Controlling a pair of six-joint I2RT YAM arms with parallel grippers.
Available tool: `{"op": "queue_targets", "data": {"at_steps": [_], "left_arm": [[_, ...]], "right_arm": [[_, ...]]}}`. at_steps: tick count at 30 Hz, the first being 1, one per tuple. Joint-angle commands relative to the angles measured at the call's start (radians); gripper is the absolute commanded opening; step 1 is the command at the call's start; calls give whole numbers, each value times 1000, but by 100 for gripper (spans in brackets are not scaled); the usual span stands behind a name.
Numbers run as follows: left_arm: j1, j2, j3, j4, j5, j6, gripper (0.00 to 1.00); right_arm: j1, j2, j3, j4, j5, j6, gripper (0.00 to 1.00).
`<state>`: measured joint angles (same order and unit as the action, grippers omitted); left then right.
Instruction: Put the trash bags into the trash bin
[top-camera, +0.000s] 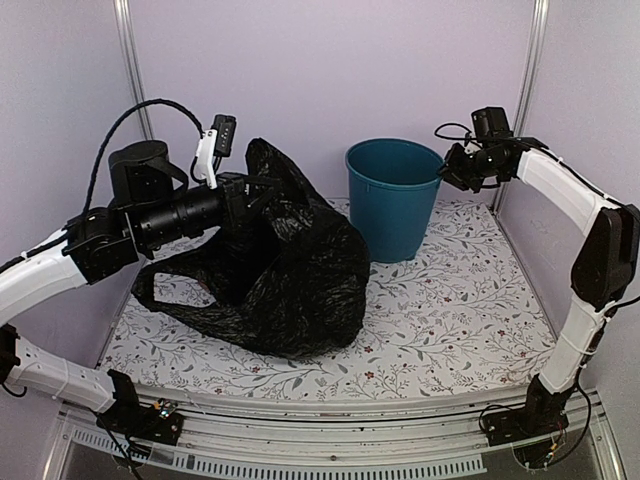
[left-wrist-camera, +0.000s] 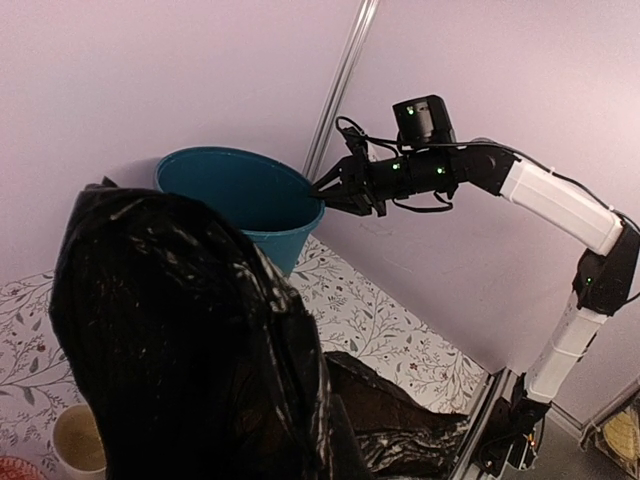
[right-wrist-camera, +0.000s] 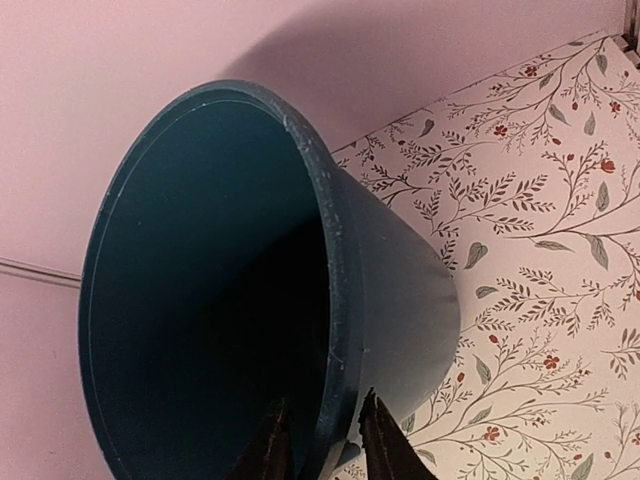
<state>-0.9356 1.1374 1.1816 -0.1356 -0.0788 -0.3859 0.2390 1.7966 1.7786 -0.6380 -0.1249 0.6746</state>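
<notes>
Top external view.
- Worktop (top-camera: 450, 310): white cloth with a printed leaf-and-flower pattern, pale walls on three sides.
- Trash bag (top-camera: 290, 270): black, glossy and crinkled. Its top is raised off the surface at centre-left. The bulk sags down onto the worktop, and a loop of plastic trails out to the left.
- Left claw (top-camera: 245, 195): buried in the upper folds of the trash bag and closed on the plastic, holding it aloft.
- Trash bin (top-camera: 392, 200): teal bucket, upright at the far side of the worktop, just right of the bag.
- Right claw (top-camera: 447, 165): at the right side of the bin's rim, the arm reaching in from the right.

Left wrist view.
- Trash bag (left-wrist-camera: 180, 340): fills the lower left and hides this claw's own fingers.
- Trash bin (left-wrist-camera: 240, 190): behind the bag, mouth open.
- Right claw (left-wrist-camera: 325, 190): tips meet the bin's rim.
- Mug (left-wrist-camera: 80, 440): cream, at the lower left on the worktop (left-wrist-camera: 380, 320).

Right wrist view.
- Trash bin (right-wrist-camera: 200, 280): dark interior and rolled rim.
- Right claw (right-wrist-camera: 325, 445): one finger inside the rim and one outside, set narrowly astride it. Whether they are pressing on the rim cannot be told.
</notes>
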Motion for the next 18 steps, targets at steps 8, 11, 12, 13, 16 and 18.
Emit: {"op": "queue_targets", "data": {"at_steps": [8,11,12,13,16,18], "left_arm": [[13,-9,25,-9,-1,8,0],[14,-12,57,-18,-14,22,0],[13,-11,75,-28,-19,28,0],[12,-12,100,-39,-26,36,0],[14,-13,189,-77,-38,68,0],[13,-21,256,-97,-37,99,0]], "right_arm": [[-15,-23,-12,-14,-112,51,6],[-16,-63,-32,-13,-137,68,4],[-15,-79,-46,-14,-153,74,3],[-15,-96,-58,-17,-167,80,3],[-15,-152,-103,-25,-209,85,2],[-15,-189,-124,-45,-225,84,2]]}}
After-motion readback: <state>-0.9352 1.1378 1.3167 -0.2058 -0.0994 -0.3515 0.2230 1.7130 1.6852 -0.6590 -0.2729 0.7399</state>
